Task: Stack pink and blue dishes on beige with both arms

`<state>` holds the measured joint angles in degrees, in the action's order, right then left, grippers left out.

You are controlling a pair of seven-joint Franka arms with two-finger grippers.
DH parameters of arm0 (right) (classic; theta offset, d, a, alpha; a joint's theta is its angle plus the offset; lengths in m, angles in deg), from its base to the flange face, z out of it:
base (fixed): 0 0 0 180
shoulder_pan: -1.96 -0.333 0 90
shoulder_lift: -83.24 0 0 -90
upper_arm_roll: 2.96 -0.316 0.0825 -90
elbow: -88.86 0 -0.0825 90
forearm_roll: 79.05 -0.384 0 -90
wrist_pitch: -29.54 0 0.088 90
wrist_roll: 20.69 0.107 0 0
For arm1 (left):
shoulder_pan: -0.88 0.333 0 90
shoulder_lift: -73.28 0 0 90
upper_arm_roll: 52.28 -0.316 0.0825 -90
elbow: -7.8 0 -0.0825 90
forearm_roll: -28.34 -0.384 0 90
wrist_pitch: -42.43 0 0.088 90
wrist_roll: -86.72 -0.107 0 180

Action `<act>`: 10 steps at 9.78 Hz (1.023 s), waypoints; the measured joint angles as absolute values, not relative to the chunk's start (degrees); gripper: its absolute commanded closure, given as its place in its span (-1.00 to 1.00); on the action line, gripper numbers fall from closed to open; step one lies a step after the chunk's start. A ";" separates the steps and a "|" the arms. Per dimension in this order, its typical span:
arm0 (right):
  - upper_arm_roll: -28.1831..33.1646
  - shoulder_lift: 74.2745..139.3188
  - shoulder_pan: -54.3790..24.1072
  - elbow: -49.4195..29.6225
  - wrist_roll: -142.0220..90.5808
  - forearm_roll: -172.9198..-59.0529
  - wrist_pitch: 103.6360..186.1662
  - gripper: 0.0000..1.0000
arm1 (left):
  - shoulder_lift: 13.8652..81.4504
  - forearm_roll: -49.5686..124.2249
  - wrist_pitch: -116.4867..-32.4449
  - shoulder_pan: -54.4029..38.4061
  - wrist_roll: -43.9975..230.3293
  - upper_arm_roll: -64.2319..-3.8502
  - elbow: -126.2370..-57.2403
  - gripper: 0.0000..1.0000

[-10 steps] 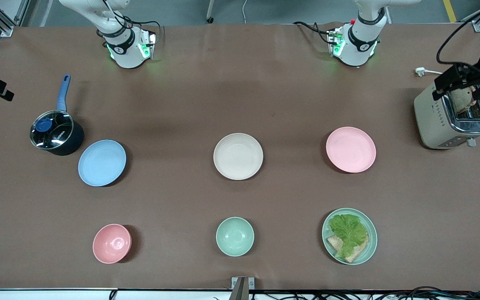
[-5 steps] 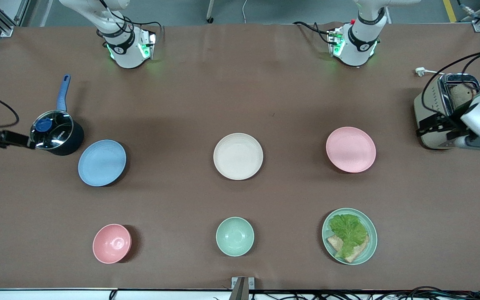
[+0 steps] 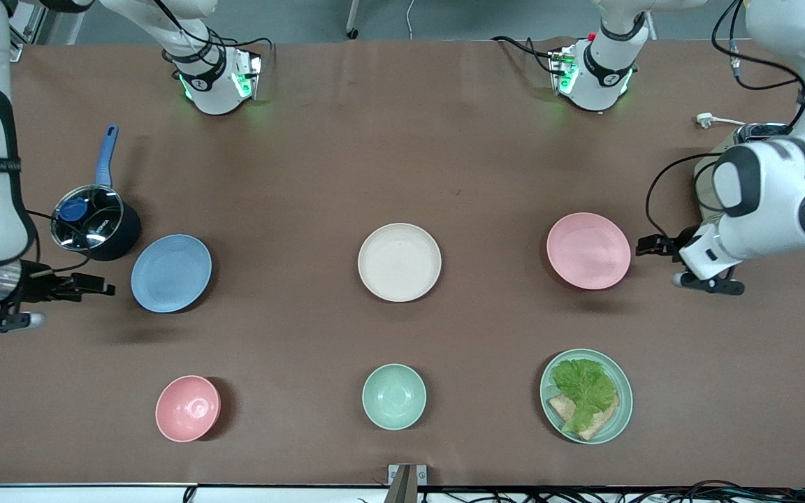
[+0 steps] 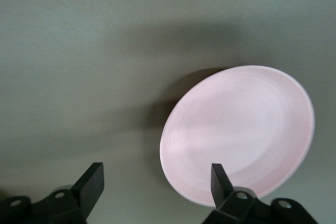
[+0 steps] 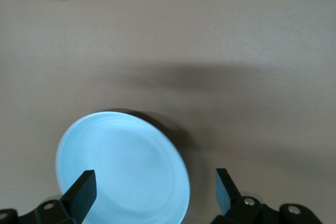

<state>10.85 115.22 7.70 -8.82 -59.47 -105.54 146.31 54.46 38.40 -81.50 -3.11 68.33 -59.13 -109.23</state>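
Note:
The beige plate (image 3: 399, 262) lies in the middle of the table. At the left arm's end lies the pink plate (image 3: 588, 250), and the blue plate (image 3: 171, 272) lies at the right arm's end. My left gripper (image 3: 657, 262) hangs open just outside the pink plate's rim. In the left wrist view, the left gripper (image 4: 156, 182) holds nothing, and the pink plate (image 4: 241, 129) reaches up to one finger. My right gripper (image 3: 74, 300) is open beside the blue plate. In the right wrist view, the right gripper (image 5: 155, 186) is empty over the blue plate's (image 5: 123, 166) edge.
A lidded pot (image 3: 95, 223) with a blue handle stands next to the blue plate. The left arm partly hides a toaster (image 3: 704, 175). Nearer the camera stand a pink bowl (image 3: 188, 408), a mint bowl (image 3: 393, 396) and a mint plate (image 3: 622, 391) with lettuce and bread.
Both arms swung inward and down from the table's ends. The left gripper left the toaster for the pink plate; the right gripper came in past the pot to the blue plate.

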 measured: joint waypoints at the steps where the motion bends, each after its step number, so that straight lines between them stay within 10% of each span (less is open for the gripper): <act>1: 11.84 117.27 7.81 -9.54 -63.57 -108.65 147.08 -1.00 | 52.36 38.49 -82.17 -3.27 68.02 -59.04 -109.22 -0.24; 4: 12.89 119.92 8.53 -11.09 -68.68 -112.61 147.19 -0.65 | 49.32 38.50 -82.25 -3.41 67.74 -58.66 -109.99 -0.12; 8: 13.44 119.94 8.60 -14.89 -69.12 -114.06 148.18 -0.25 | 47.88 38.51 -88.58 -3.49 67.74 -57.75 -113.83 0.89; 10: 13.55 119.94 8.62 -15.99 -69.17 -114.11 148.18 0.04 | 48.13 38.51 -90.14 -3.48 67.71 -57.46 -114.97 0.99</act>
<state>13.55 119.94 8.62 -15.99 -69.17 -114.11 148.18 48.13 38.51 -90.14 -3.48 67.71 -57.46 -114.97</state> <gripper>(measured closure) 0.392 0.802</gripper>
